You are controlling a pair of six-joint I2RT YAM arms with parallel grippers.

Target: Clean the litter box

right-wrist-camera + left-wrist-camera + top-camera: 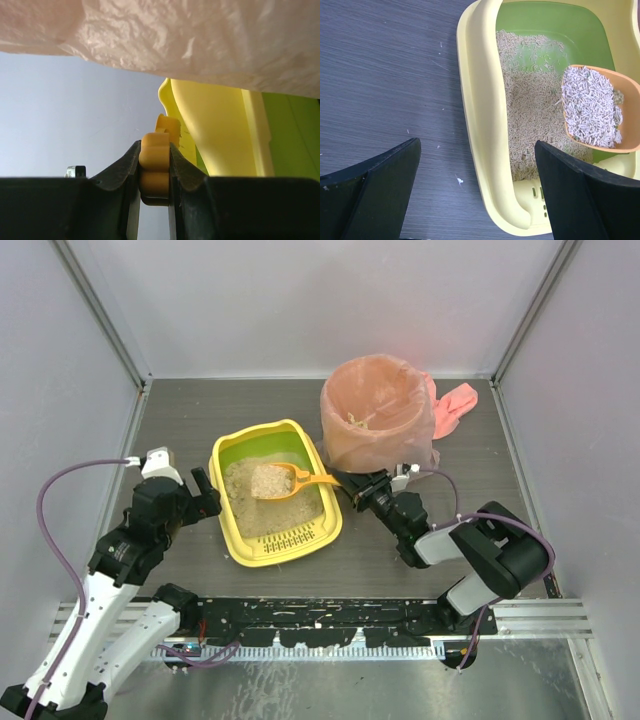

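The yellow litter box [232, 535] with a green inner wall sits mid-table, its slotted ledge at the near short side, beige litter inside. It shows in the left wrist view [480, 100] and the right wrist view [215, 130]. My right gripper [352, 486] is shut on the handle of an orange scoop [285, 481]. The handle sits between the fingers in the right wrist view [155, 170]. The scoop bowl [600, 107] is full of litter and held above the box. My left gripper [200, 494] is open, held above and beside the box's left rim [477, 200].
A round bin lined with a pink bag [378, 412] stands behind and right of the litter box, with pale bits inside. The bag fills the top of the right wrist view [190, 35]. A pink bag flap [455, 408] lies beside the bin. White walls enclose the dark table.
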